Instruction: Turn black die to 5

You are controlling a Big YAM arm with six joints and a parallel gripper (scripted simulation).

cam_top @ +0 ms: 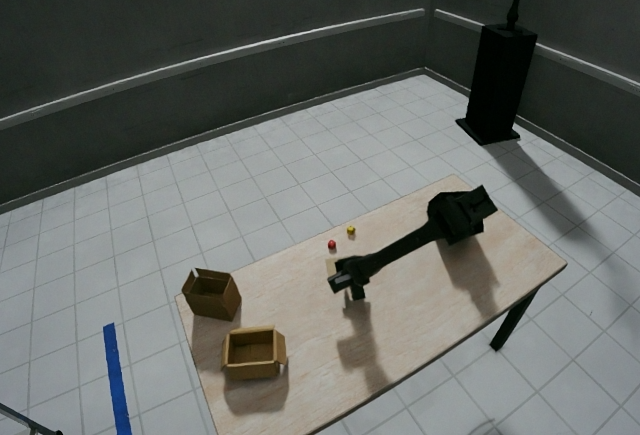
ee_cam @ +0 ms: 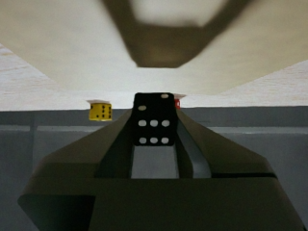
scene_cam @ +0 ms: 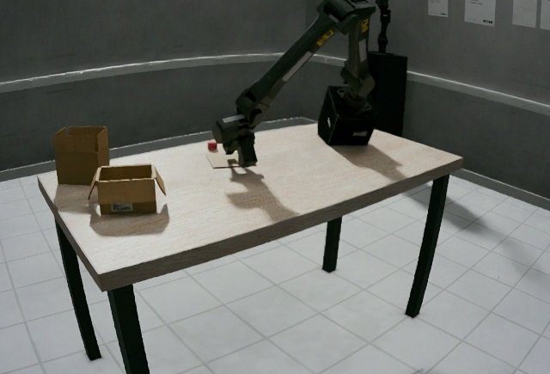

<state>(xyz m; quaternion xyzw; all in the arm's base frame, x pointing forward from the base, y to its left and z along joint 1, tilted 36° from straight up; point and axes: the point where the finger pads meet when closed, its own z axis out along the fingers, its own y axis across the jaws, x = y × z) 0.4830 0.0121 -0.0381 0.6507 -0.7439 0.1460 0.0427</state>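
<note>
My gripper [ee_cam: 153, 115] is shut on the black die [ee_cam: 154, 118], whose six-pip face points at the wrist camera. In the top view the gripper [cam_top: 356, 293] hangs low over the pale mat's [cam_top: 333, 266] near edge; in the exterior view the gripper [scene_cam: 245, 158] is at the mat's [scene_cam: 220, 160] right edge, close to the surface. The die itself is hidden by the fingers in the top and exterior views. A red die [cam_top: 331, 244] and a yellow die [cam_top: 350, 230] sit on the table beyond the mat. The yellow die [ee_cam: 100, 111] shows in the wrist view; the red die [ee_cam: 177, 103] peeks out behind the black die.
Two open cardboard boxes [cam_top: 211, 293] [cam_top: 253, 352] stand at the table's left end. The arm's black base [scene_cam: 346, 116] sits at the far right of the table. The red die [scene_cam: 212, 145] lies just behind the mat near the table's back edge.
</note>
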